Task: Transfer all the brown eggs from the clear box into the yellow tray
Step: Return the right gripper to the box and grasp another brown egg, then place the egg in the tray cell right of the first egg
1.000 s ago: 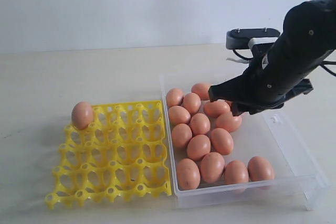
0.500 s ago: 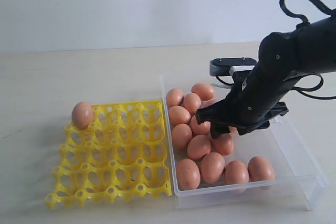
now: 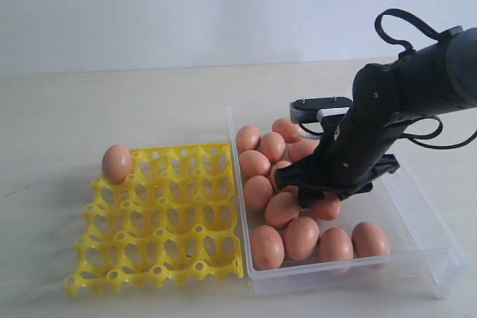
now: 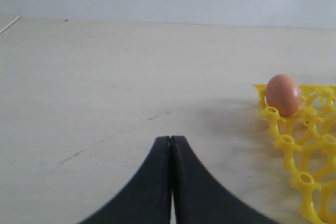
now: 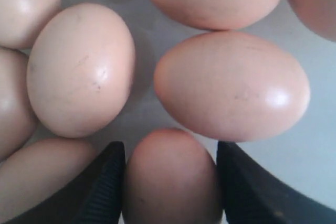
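Several brown eggs (image 3: 300, 236) lie in the clear box (image 3: 422, 223) at the right. My right gripper (image 3: 309, 197) is down among them; in the right wrist view its gripper (image 5: 170, 150) has both fingers pressed to the sides of one brown egg (image 5: 170, 182), with other eggs (image 5: 231, 85) close around it. The yellow tray (image 3: 160, 214) sits left of the box and holds a single egg (image 3: 117, 163) in its far left corner cup. My left gripper (image 4: 170, 140) is shut and empty over bare table, with that egg (image 4: 283, 94) and the tray's corner (image 4: 286, 142) ahead of it.
The box's left wall stands right against the tray's right edge. The right arm's black body and cables (image 3: 406, 87) hang over the box's far right part. The pale tabletop (image 3: 112, 109) runs left of and behind the tray.
The right arm has come down and leftwards into the box, lowering its gripper among the eggs and around one egg. The tray and its egg have not moved.
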Motion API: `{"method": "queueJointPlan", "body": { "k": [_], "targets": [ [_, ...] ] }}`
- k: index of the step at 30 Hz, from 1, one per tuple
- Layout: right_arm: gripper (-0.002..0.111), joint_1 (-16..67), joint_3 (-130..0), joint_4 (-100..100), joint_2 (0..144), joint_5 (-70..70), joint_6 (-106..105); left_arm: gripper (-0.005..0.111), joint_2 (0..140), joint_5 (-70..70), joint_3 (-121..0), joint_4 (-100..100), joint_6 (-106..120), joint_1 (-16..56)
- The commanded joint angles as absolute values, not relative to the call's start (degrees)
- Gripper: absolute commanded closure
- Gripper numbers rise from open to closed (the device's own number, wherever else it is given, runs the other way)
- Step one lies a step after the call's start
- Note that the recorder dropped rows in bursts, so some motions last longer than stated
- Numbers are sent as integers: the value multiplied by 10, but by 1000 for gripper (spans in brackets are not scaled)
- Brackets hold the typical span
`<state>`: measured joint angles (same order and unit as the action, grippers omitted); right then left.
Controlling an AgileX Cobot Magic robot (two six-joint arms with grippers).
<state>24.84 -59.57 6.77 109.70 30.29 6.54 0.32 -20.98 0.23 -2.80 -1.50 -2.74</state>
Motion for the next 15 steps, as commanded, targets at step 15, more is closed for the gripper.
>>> {"method": "queueJointPlan", "body": {
  "k": [15],
  "targets": [
    [108, 369, -576, -60, 1005, -147, 93, 107, 0, -204, 0, -31, -18, -24]
  ]
}}
